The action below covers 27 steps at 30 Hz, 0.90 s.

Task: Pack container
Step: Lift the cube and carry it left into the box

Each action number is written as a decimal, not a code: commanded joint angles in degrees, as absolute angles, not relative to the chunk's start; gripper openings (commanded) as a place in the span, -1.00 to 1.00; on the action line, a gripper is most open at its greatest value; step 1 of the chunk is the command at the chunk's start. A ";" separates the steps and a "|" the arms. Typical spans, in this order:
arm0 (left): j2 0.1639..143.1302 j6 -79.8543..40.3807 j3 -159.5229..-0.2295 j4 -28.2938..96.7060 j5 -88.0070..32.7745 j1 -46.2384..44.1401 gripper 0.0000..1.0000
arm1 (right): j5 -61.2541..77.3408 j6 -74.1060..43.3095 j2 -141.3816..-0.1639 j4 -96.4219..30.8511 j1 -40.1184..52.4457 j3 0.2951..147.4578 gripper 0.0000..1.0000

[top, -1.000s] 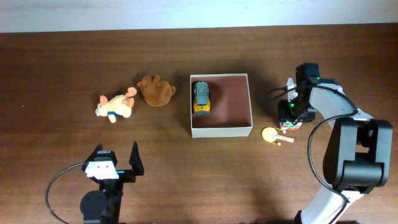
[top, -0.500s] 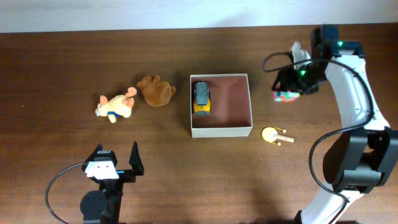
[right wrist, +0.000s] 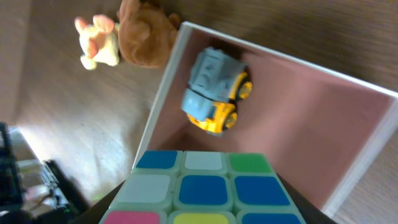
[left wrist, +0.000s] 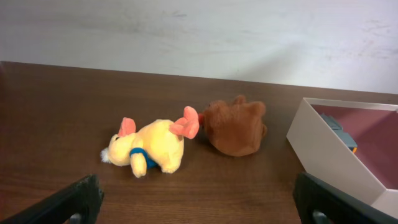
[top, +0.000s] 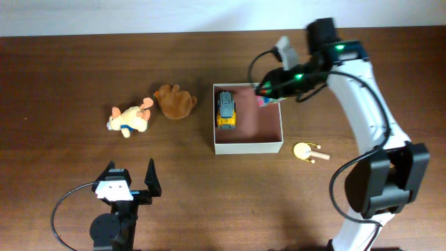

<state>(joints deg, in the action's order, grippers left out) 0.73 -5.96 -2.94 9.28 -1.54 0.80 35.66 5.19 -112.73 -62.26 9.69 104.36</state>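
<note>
Colourful cube (right wrist: 202, 190) in tow: pinching it with right tool (top: 268, 94) above the mid-surface container (top: 248, 146), joining a truck (top: 226, 109) inside. Leaving yellow plush (top: 129, 118) and brown plush (top: 175, 102) toward the left edge, paddle (top: 306, 151) toward the right; idling left tool (top: 130, 174) spread.

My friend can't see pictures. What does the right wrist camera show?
A colourful puzzle cube fills the bottom of the picture, over a box with white walls and a pink inside. A grey and yellow toy truck lies in one corner of the box, and beyond it a brown soft toy and a yellow soft toy lie on the wooden table.
</note>
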 commanded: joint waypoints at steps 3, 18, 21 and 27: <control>0.30 -5.04 -2.68 9.21 -2.17 1.04 0.99 | 20.86 -1.56 -114.50 -60.03 14.83 105.23 -0.08; 0.30 -5.04 -2.68 9.21 -2.17 1.04 0.99 | 2.26 -11.51 -123.22 -55.00 18.37 105.12 -0.08; 0.30 -5.04 -2.68 9.21 -2.17 1.04 0.99 | 0.10 -12.58 -123.94 -54.24 18.37 105.10 -0.09; 0.30 -5.04 -2.68 9.21 -2.20 1.04 0.99 | -2.20 -12.53 -124.22 -52.95 18.37 105.10 0.11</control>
